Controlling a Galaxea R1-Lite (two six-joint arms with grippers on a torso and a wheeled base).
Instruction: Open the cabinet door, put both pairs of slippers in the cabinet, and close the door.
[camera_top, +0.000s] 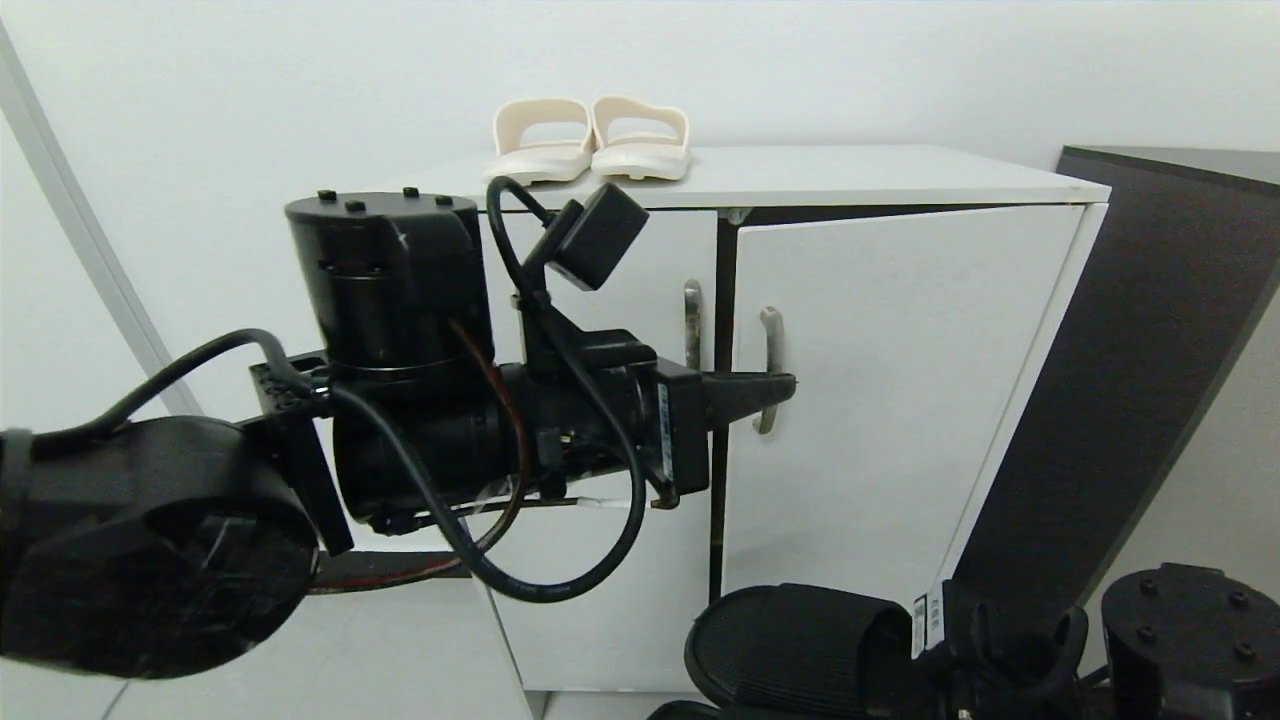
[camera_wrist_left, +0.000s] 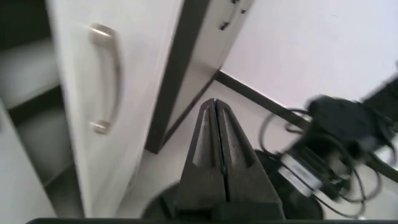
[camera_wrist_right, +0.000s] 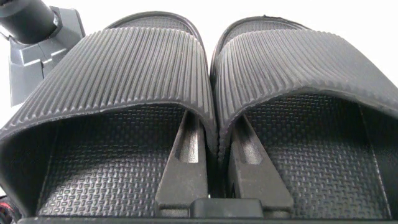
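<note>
The white cabinet (camera_top: 850, 180) has its left door (camera_top: 660, 260) largely hidden behind the left arm; the right door (camera_top: 900, 400) stands slightly ajar, with a dark gap at its top edge. The black slippers (camera_top: 790, 640), cut off at six o'clock, sit side by side; which end is the toe is unclear. The right gripper (camera_wrist_right: 214, 119) pinches their adjoining walls, one finger inside each. The cream slippers (camera_top: 590, 140) rest at twelve o'clock on the cabinet top, long axes front to back, straps toward the wall. The left gripper (camera_top: 770, 385), pressed closed and empty, points at the right door's handle (camera_top: 768, 340); contact is unclear.
</note>
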